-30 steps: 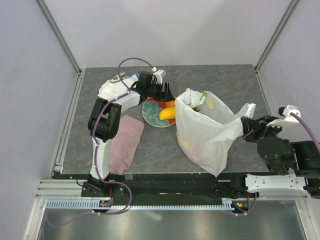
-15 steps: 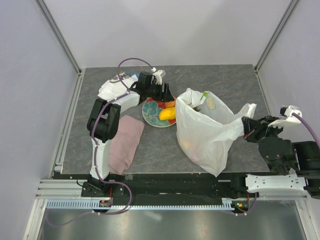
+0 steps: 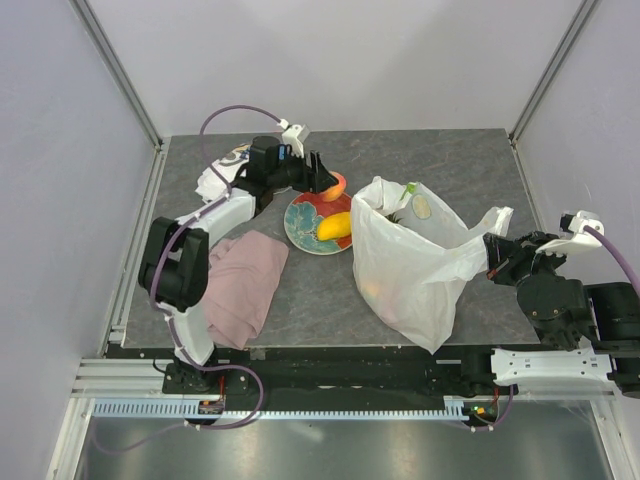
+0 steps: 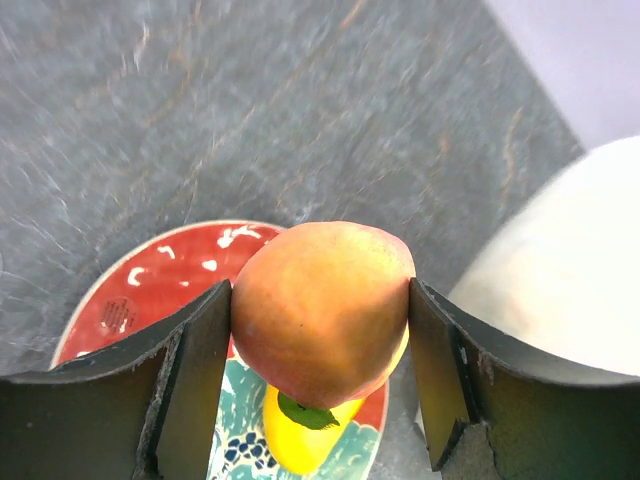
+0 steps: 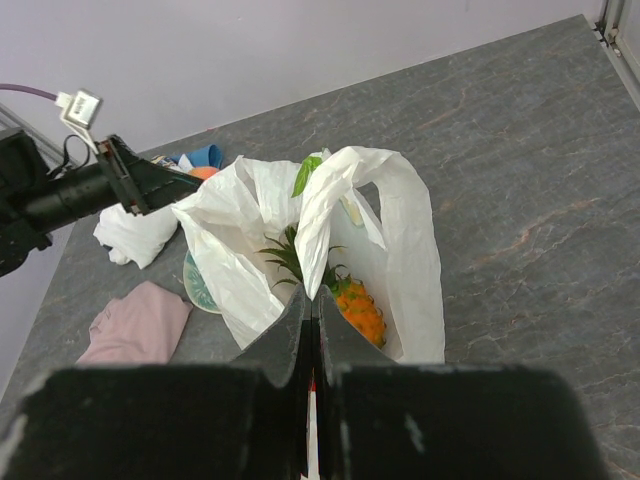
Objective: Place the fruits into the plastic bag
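My left gripper (image 3: 327, 184) is shut on the peach-orange round fruit (image 4: 322, 308) and holds it above the far edge of the red-and-teal plate (image 3: 300, 224). A yellow mango (image 3: 335, 227) lies on that plate; it also shows under the held fruit in the left wrist view (image 4: 300, 438). My right gripper (image 5: 312, 292) is shut on a handle loop of the white plastic bag (image 3: 410, 265), which stands open in the middle of the table. The orange pineapple (image 5: 358, 308) with its green crown lies inside the bag (image 5: 400, 230). The other fruits are hidden.
A pink cloth (image 3: 240, 285) lies at the near left. A white folded cloth (image 3: 213, 181) sits at the far left, behind the left arm. Grey walls and metal frame rails close in the table on three sides.
My left gripper has lifted off the plate with the peach-orange fruit in it and drawn back toward the far left. The right gripper and the bag have not moved.
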{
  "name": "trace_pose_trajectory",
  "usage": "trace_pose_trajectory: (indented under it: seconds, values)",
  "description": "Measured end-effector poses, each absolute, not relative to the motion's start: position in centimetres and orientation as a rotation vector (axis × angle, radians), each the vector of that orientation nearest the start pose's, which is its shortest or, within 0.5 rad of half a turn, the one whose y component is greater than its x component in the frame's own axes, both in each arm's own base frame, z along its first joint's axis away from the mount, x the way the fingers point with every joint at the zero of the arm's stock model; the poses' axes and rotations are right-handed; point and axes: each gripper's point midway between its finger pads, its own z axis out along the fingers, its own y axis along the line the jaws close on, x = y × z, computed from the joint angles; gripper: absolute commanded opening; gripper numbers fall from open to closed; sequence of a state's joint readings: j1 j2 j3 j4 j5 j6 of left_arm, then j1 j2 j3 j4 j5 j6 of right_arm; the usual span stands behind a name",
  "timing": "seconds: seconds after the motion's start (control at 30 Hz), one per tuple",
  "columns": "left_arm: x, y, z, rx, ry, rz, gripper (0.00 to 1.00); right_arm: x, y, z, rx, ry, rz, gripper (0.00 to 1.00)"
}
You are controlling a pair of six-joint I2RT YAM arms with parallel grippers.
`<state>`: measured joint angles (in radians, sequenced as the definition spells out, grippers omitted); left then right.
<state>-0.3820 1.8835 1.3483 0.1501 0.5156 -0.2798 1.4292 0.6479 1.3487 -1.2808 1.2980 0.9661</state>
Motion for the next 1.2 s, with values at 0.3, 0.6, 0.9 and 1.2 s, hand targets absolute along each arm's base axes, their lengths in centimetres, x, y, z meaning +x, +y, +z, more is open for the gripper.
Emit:
trace_pose_trajectory:
  seconds: [0.3, 0.6, 0.9, 1.2]
  values:
    - [42.0, -27.8, 22.0, 0.447, 1.832, -0.991, 0.45, 16.9, 5.4, 37.1, 0.268, 1.715, 0.358, 0.00]
    - [34.1, -31.5, 33.1, 0.560, 1.547, -1.043, 0.45, 17.0, 6.0, 36.5, 0.246, 1.725, 0.330, 0.00]
    - [26.6, -39.0, 35.4, 0.754, 1.415, -1.149, 0.45, 16.9, 6.3, 36.1, 0.235, 1.734, 0.326, 0.00]
    - [25.4, -45.3, 24.3, 0.919, 1.688, -1.183, 0.45, 16.9, 6.4, 35.9, 0.229, 1.742, 0.332, 0.00]
